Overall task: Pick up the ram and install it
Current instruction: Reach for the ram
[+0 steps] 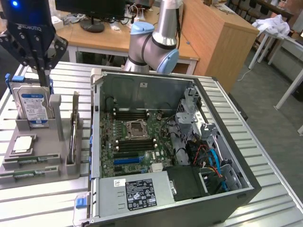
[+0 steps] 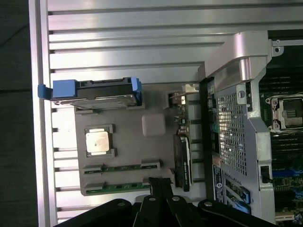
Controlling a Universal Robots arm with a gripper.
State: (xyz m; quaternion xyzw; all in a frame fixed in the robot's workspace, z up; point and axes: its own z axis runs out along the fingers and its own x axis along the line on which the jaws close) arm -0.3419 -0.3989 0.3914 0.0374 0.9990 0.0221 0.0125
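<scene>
The jaws are being held shut on nothing above the drive (image 1: 32,106), at the exterior view's far left. The ram (image 2: 123,187) is standing on its long edge in the tray's (image 1: 47,152) near slots, nearer and lower than the jaws, its long axis running left to right. The tray is being hemmed in on the right by the open case (image 1: 142,90) on the ribbed counter (image 1: 42,203).
</scene>
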